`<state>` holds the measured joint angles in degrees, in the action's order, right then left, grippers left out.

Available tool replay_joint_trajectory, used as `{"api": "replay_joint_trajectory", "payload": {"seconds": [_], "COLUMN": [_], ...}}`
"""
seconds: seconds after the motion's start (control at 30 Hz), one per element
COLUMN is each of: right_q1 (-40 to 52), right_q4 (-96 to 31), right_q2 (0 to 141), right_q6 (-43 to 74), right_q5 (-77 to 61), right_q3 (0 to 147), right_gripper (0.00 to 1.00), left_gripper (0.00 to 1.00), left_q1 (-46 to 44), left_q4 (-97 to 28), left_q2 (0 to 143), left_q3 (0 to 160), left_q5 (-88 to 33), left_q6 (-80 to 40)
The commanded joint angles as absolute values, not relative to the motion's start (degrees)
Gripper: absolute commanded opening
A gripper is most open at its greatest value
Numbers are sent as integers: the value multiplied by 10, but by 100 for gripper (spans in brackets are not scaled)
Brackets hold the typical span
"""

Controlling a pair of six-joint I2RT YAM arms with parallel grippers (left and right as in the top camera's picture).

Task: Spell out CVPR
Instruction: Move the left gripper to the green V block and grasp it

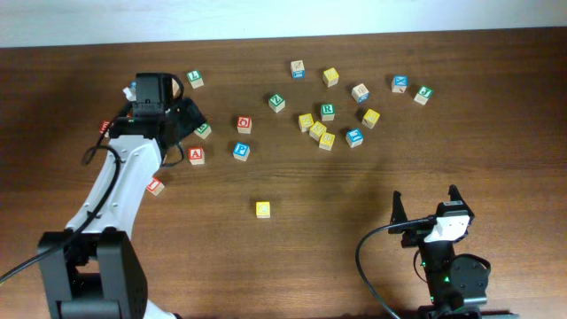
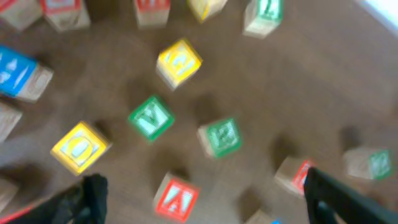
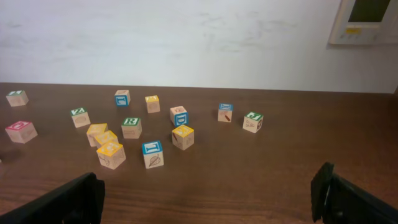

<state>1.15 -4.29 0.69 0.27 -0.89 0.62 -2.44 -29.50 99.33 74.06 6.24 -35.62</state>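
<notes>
Overhead, the left pincer hangs over the left scatter of cubes, and we cannot tell its opening from here. The yellow cube, which we take for the C, sits alone toward the front. The blue P lies near the red A, and the green R sits in the crowded cluster. The right pincer stands wide and empty, well apart.

In the blurred left wrist view, the fingers spread wide around nothing. The green V lies ahead, free on all sides.

In the right wrist view the fingers are wide too. The green R stands just beside yellow cubes.

We judge the cubes light, stiff and smooth. They should be pinched squarely on two opposite side faces, or they may twist.
</notes>
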Motion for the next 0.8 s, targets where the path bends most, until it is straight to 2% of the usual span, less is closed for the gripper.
{"api": "replay_joint_trajectory", "payload": {"seconds": [0.0,0.1,0.13,0.27,0.43,0.47,0.77], "right_q1": [10,10,10,10,10,10,10], "right_q4": [-46,-46,-46,-46,-46,-46,-46], "right_q2": [4,4,4,4,4,4,4], "right_q6": [9,9,9,9,9,9,9], "right_q5": [-6,-6,-6,-6,-6,-6,-6], "right_q3": [3,3,3,3,3,3,3], "right_gripper": [98,98,98,98,98,98,98], "left_gripper": [86,84,78,73,74,77,69], "left_q1": [-21,-21,-20,-20,-20,-20,-18], "left_q4": [-251,-219,-216,-202,-195,-196,-197], "left_q2": [1010,1044,1059,1100,1117,1126,1155], "left_q3": [743,743,743,743,743,743,743], "left_q5": [98,105,113,119,154,155,163], "left_q6": [-431,-443,-444,-444,-444,-444,-458]}}
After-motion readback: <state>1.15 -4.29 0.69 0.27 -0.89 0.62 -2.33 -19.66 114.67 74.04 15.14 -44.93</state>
